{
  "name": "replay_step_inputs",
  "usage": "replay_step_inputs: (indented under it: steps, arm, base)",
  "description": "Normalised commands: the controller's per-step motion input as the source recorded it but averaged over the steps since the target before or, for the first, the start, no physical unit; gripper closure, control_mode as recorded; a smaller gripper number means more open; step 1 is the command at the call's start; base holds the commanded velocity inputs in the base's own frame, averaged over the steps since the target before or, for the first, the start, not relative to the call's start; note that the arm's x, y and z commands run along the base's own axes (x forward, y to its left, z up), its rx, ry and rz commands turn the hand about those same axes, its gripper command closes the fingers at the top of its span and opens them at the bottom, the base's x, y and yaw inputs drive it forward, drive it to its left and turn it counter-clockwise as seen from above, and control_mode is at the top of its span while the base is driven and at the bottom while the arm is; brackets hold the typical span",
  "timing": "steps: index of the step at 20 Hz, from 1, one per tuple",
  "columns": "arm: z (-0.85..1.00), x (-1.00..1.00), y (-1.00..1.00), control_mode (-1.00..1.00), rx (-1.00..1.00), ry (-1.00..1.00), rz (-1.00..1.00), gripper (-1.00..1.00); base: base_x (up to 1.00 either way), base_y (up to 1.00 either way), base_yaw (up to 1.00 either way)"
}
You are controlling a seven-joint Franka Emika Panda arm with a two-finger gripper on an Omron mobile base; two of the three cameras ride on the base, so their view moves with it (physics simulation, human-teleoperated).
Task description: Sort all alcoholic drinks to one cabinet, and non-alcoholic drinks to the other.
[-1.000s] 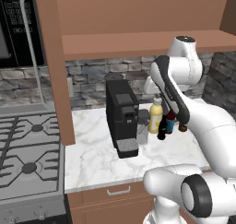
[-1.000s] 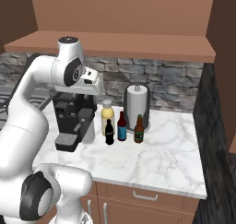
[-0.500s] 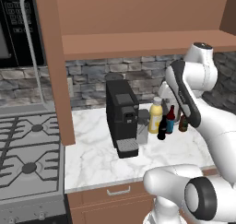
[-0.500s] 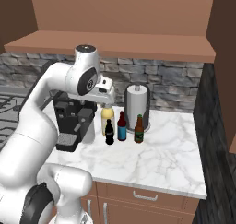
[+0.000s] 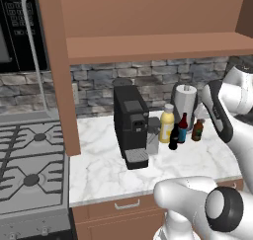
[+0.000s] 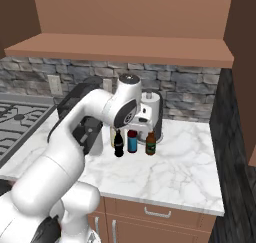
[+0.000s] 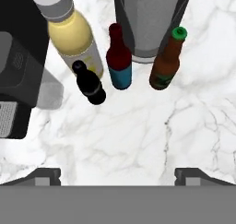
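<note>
Four bottles stand on the white marble counter (image 7: 138,131): fat yellow bottle (image 7: 73,34), small black cola bottle (image 7: 90,85), blue bottle with dark red neck (image 7: 119,57), brown green-labelled bottle (image 7: 166,64). Above them the gripper (image 7: 117,174) hangs spread, empty.

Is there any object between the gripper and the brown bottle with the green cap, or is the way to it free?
Nothing visible blocks it. In the hand view the open gripper faces bare marble countertop, and the brown bottle stands at the right end of the group. The blue bottle is beside it, apart, and the paper towel roll is behind.
</note>
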Motion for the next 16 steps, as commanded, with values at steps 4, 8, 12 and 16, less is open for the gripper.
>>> replay_step_inputs:
  steps: [4, 8, 12, 16]
  arm:
    - [-0.12, 0.00, -0.11, -1.00, 0.00, 0.02, 0.00, -1.00]
    - [-0.39, 0.18, -0.23, -1.00, 0.00, 0.00, -0.04, -1.00]
    - [-0.52, 0.05, -0.36, -1.00, 0.00, -0.04, -0.04, -1.00]
    - [-0.46, 0.24, -0.08, -1.00, 0.00, -0.06, -0.03, -1.00]
  base:
    - [0.00, 0.00, 0.00]
    - [0.00, 0.00, 0.00]
    - [0.00, 0.00, 0.00]
    - [0.00, 0.00, 0.00]
